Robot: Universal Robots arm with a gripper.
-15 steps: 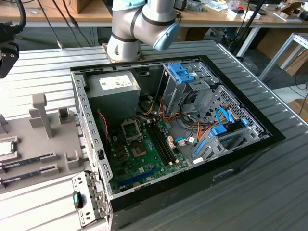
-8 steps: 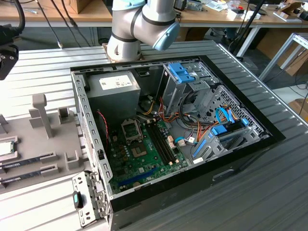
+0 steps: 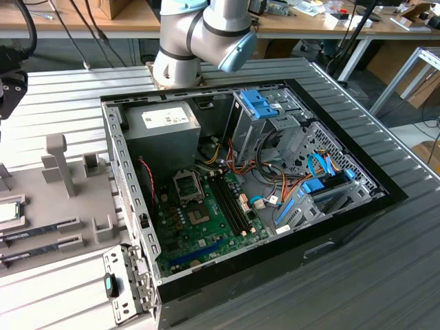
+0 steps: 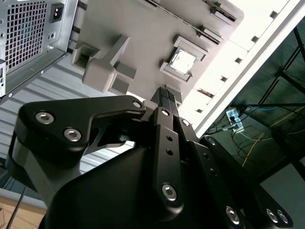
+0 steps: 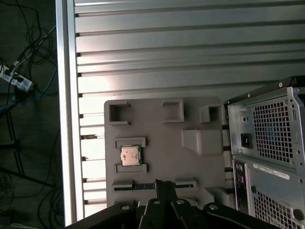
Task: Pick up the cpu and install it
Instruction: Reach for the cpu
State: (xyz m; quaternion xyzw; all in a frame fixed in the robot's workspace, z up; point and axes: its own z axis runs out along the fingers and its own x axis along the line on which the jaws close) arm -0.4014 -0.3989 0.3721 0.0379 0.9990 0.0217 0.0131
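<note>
The cpu [image 5: 130, 155] is a small silvery square with a green rim. It lies flat in a pocket of the grey fixture plate [image 5: 157, 129], outside the open computer case. In the exterior view the cpu [image 3: 8, 210] is at the far left edge. My gripper [image 5: 162, 184] hangs above the plate with its two black fingers pressed together and nothing between them, well above the cpu and off to one side of it. In the second wrist view the cpu [image 4: 183, 61] lies beyond the fingertips [image 4: 166, 94]. The empty socket [image 3: 187, 184] sits on the green board [image 3: 206, 230] inside the case.
The fixture plate [image 3: 48, 206] carries upright posts [image 3: 58, 163] and long memory sticks [image 3: 41, 229]. The case holds a power supply [image 3: 161, 127], a drive cage with blue clips [image 3: 265, 103] and loose cables [image 3: 275, 189]. The case's rear panel [image 5: 271, 138] stands beside the plate.
</note>
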